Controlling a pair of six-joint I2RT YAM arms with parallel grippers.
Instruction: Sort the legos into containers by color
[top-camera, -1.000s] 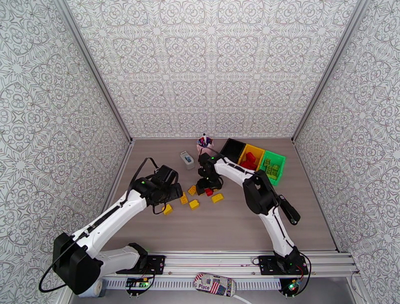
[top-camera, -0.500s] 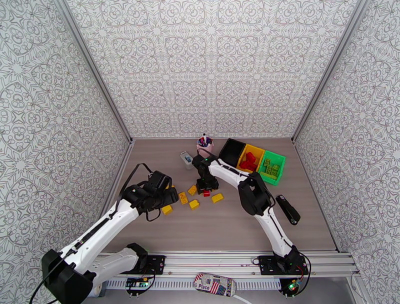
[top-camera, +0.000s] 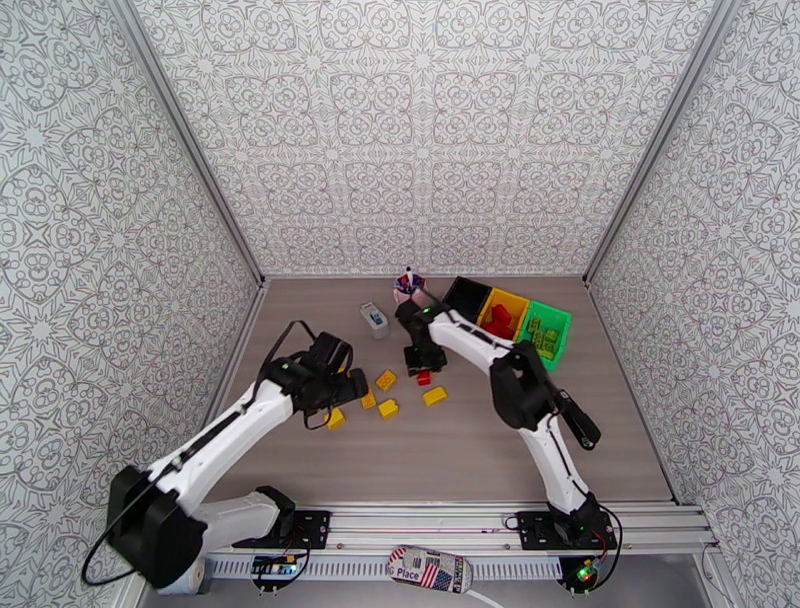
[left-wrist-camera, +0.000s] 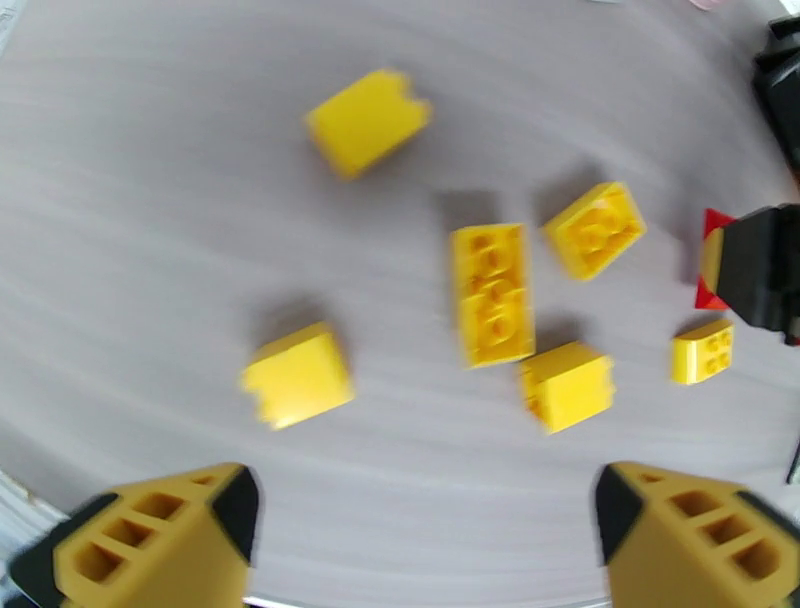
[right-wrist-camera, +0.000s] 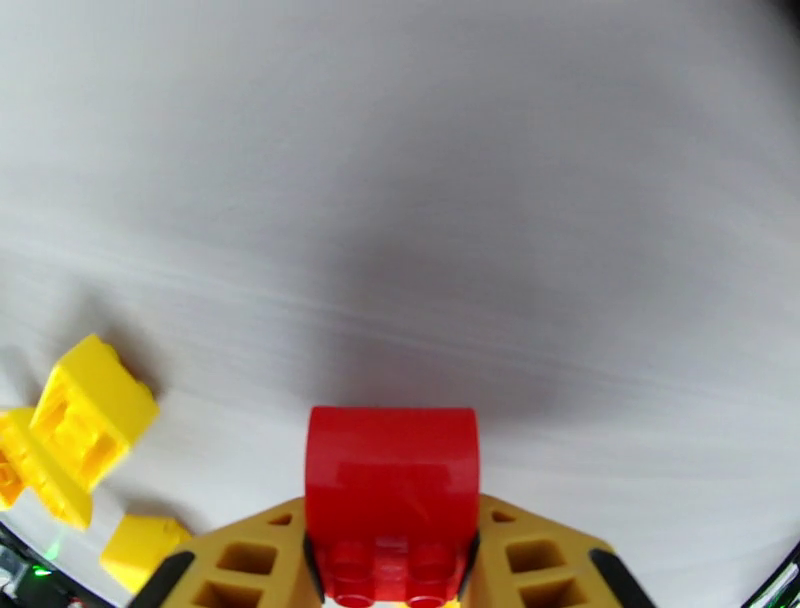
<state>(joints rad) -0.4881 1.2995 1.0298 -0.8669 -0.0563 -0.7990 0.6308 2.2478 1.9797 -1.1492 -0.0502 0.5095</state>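
Tighter right fingers (right-wrist-camera: 535, 560), red lego (right-wrist-camera: 392, 480) studs-up

Wood-grain table (top-camera: 470, 455). Loose yellow bricks (top-camera: 388, 408) lie scattered left of centre. Towards the far edge stand a small white box (top-camera: 374, 320), a pink cup (top-camera: 407, 291) holding pens, and three joined bins (top-camera: 463, 298): black, yellow, green. A black oblong object (top-camera: 580, 422) lies near the right side.

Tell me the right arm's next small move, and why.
Probably lift straight up, then head for the bins: the right pincer is closed on the red brick, and the yellow bin holding other red bricks stands farther back and right.
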